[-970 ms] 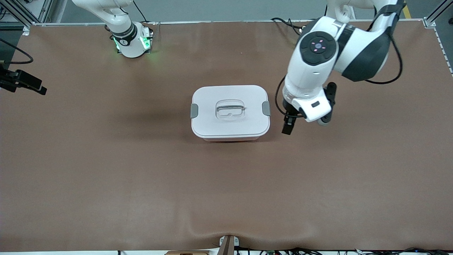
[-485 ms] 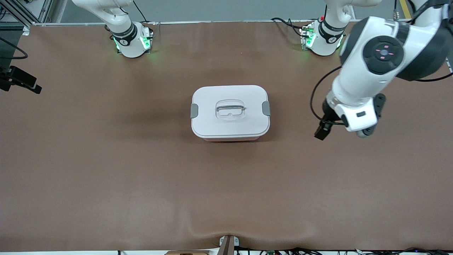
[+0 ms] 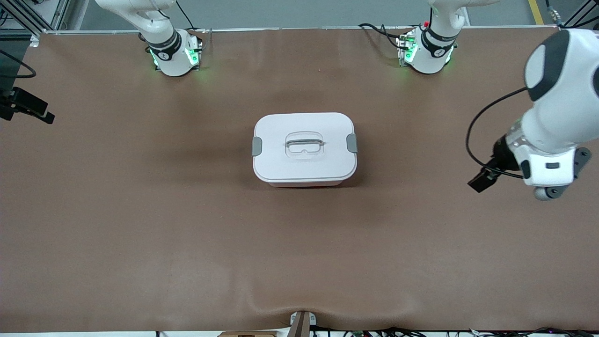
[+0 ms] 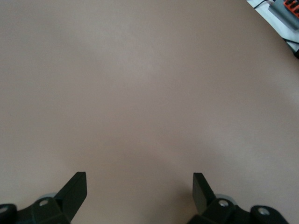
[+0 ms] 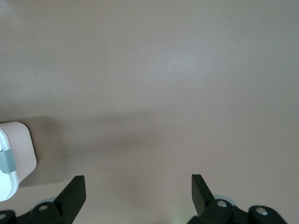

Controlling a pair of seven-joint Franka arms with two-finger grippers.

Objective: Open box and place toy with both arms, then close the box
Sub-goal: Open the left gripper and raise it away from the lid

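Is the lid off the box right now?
No, the white lid sits flat on the box, grey clips at both ends.

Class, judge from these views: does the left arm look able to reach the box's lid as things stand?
Probably yes: the left gripper hangs with open jaws over bare table toward its own end, and nothing lies between it and the box.

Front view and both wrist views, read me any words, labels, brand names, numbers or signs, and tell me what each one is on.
No text can be read in any view.
Box: plain lid, no label or brand.
Black band on the right arm's base: a small white mark, too small to read.
Black band on the left arm's base: the same, too small to read.
Table: no markings.
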